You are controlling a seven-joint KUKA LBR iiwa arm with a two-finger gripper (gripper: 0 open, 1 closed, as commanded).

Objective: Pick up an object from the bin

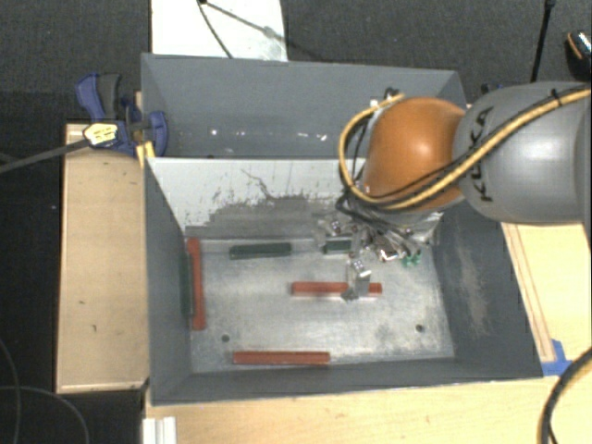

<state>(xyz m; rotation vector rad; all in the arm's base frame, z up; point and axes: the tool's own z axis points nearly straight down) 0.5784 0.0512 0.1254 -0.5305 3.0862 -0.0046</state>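
Gripper (pixel 355 283) sits low in the bin (pixel 435 340), right at the right-hand part of a red flat bar (pixel 313 289) lying mid-floor. Whether it is open or clamped on the bar, I cannot tell. The bar looks flat on the floor, so I judge nothing is lifted yet; gripping and raising remain. The dark green bar (pixel 260 250) behind and the red bar at the front (pixel 280 358) lie well apart.

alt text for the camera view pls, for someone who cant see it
The arm's gripper is down at the right end of a flat red-brown bar lying mid-floor in the grey metal bin. Other bars lie apart: a dark green bar behind it, a red bar along the left wall, a red bar by the front wall.
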